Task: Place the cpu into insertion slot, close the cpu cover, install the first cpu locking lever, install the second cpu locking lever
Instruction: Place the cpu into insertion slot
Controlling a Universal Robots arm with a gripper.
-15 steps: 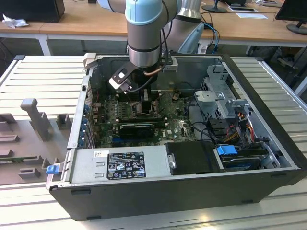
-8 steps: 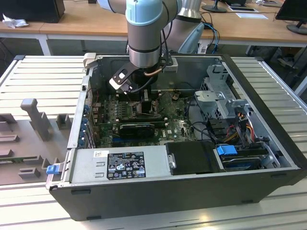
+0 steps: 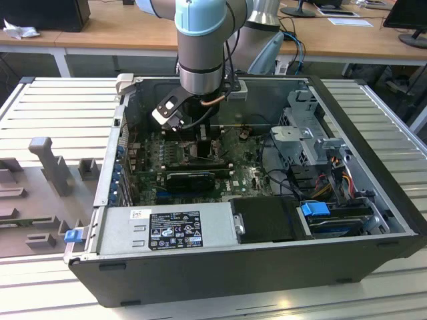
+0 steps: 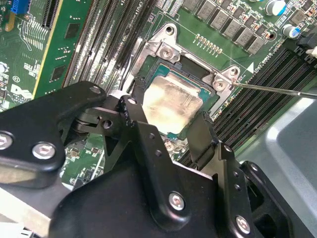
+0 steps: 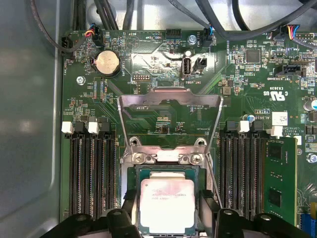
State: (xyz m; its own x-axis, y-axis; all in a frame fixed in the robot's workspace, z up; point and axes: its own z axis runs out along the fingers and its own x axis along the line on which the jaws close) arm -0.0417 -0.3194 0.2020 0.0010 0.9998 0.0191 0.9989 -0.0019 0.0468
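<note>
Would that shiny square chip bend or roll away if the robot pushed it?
Probably neither. The cpu looks flat with a metal top, so likely stiff and unable to roll. That smooth top may be slippery. It sits inside the insertion slot, whose edging would probably block a sideways push.

We lose the chip's (image 4: pixel 171 106) near edge behind the gripper (image 4: pixel 166 119) in the second wrist view; in the exterior view, the arm (image 3: pixel 200 47) blocks the socket (image 4: pixel 148 74) around that chip.
</note>
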